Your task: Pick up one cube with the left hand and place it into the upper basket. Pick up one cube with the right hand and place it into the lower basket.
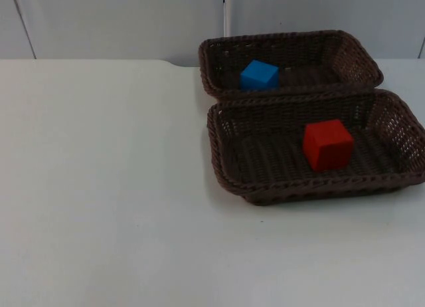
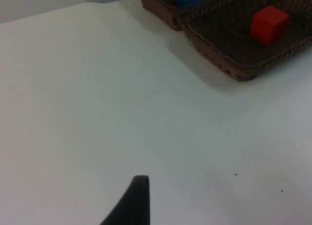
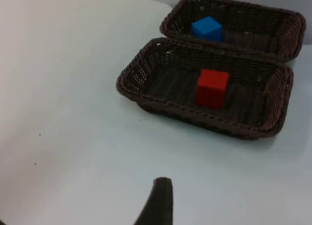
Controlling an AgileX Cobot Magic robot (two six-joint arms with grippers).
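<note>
Baskets are set touching along their long sides at the tabletop's point(image 1: 99, 187) two o'clock. A blue cube point(image 1: 259, 75) is held in the upper basket point(image 1: 352, 58), toward its nine o'clock end; a red cube point(image 1: 327, 145) is held near the middle of the lower basket point(image 1: 226, 161). Open tabletop is seen from six through ten o'clock. Both arms wait over bare tabletop, one fingertip of the left gripper point(image 2: 131, 203) and of the right gripper point(image 3: 158, 203) being seen; whether the left gripper's fingers are spread cannot be told, and the right gripper is partly open.

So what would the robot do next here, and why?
Probably nothing more than keep both arms back and wait: the blue cube already lies in the upper basket, and the red cube in the lower basket, so both placements look done.
</note>
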